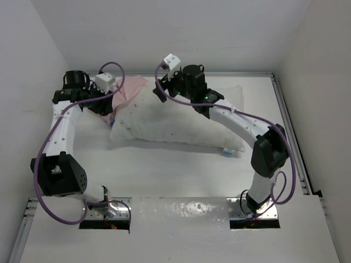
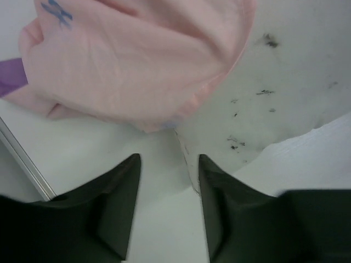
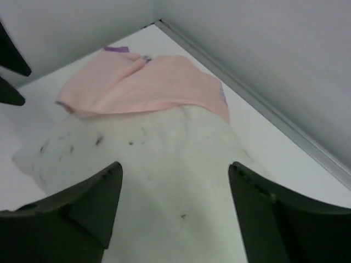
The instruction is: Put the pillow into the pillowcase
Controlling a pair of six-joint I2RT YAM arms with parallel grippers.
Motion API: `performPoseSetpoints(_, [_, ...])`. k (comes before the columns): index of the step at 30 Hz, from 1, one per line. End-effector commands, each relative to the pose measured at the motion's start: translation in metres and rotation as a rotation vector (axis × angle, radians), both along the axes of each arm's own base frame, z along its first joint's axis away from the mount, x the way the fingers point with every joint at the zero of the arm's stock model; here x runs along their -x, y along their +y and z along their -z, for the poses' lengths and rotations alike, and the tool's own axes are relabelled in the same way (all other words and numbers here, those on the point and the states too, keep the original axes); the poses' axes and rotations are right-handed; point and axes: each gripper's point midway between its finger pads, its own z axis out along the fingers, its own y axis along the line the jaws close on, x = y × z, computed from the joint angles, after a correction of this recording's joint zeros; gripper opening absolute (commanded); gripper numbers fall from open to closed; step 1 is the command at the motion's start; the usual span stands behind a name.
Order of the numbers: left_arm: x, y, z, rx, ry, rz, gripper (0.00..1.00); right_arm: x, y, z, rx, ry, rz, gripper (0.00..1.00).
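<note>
White pillow (image 1: 175, 118) lies on the worktop (image 1: 164, 170), one end draped by the pink pillowcase (image 1: 129, 90); left end effector (image 2: 169, 181) and right end effector (image 3: 175, 192) hover nearby, open and empty, probably to regrip the fabric.

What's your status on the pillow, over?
Left gripper open, empty. Right gripper open, empty. The pillowcase covers only the far-left end of the pillow. Nothing blocking.
</note>
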Motion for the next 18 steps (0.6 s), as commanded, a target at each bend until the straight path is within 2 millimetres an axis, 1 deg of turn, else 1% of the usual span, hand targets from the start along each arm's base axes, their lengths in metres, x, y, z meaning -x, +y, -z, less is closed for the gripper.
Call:
performPoseSetpoints(1, [0.005,0.014,0.017,-0.099,-0.009,-0.065,0.47,0.054,0.026,0.022,0.239,-0.074,-0.190,0.82])
performPoseSetpoints(2, [0.001,0.018,0.021,-0.115,-0.023,-0.076,0.52,0.061,0.031,0.025,0.280,-0.088,-0.204,0.90])
performPoseSetpoints(3, [0.005,0.020,0.034,-0.123,0.000,-0.084,0.55,0.069,0.035,0.039,0.341,-0.078,-0.228,0.97])
performPoseSetpoints(4, [-0.002,0.022,0.036,-0.134,-0.030,-0.089,0.59,0.079,0.044,0.044,0.386,-0.105,-0.252,0.99])
performPoseSetpoints(5, [-0.005,0.022,0.039,-0.125,-0.040,-0.091,0.61,0.083,0.048,0.047,0.403,-0.109,-0.261,0.99])
performPoseSetpoints(6, [-0.005,0.016,0.050,-0.096,-0.025,-0.078,0.63,0.089,0.057,0.055,0.420,-0.111,-0.275,0.99])
performPoseSetpoints(7, [-0.008,0.013,0.052,-0.080,-0.030,-0.070,0.64,0.089,0.057,0.058,0.436,-0.113,-0.257,0.99])
performPoseSetpoints(8, [-0.016,0.012,0.052,-0.070,-0.058,-0.071,0.64,0.090,0.060,0.061,0.445,-0.117,-0.253,0.99])
performPoseSetpoints(9, [-0.020,0.012,0.057,-0.064,-0.060,-0.085,0.65,0.089,0.065,0.062,0.448,-0.128,-0.251,0.99])
performPoseSetpoints(10, [-0.027,0.019,0.064,-0.064,-0.051,-0.148,0.65,0.091,0.071,0.075,0.462,-0.120,-0.254,0.99])
performPoseSetpoints(11, [-0.040,0.025,0.061,-0.070,-0.097,-0.189,0.64,0.083,0.072,0.078,0.467,-0.134,-0.216,0.99])
performPoseSetpoints(12, [-0.046,0.032,0.068,-0.073,-0.088,-0.249,0.62,0.081,0.075,0.084,0.480,-0.135,-0.210,0.99])
performPoseSetpoints(13, [-0.052,0.034,0.069,-0.072,-0.096,-0.267,0.61,0.075,0.079,0.105,0.510,-0.113,-0.201,0.99])
performPoseSetpoints(14, [-0.060,0.036,0.067,-0.065,-0.120,-0.282,0.60,0.066,0.079,0.105,0.521,-0.121,-0.154,0.99])
performPoseSetpoints(15, [-0.064,0.035,0.068,-0.060,-0.125,-0.289,0.57,0.061,0.080,0.114,0.535,-0.109,-0.131,0.99])
performPoseSetpoints(16, [-0.070,0.037,0.073,-0.052,-0.128,-0.304,0.55,0.053,0.084,0.128,0.552,-0.095,-0.110,0.99])
performPoseSetpoints(17, [-0.073,0.037,0.074,-0.050,-0.131,-0.311,0.53,0.047,0.081,0.133,0.569,-0.092,-0.076,0.99])
performPoseSetpoints(18, [-0.076,0.039,0.080,-0.049,-0.121,-0.323,0.47,0.045,0.081,0.140,0.581,-0.081,-0.064,0.99])
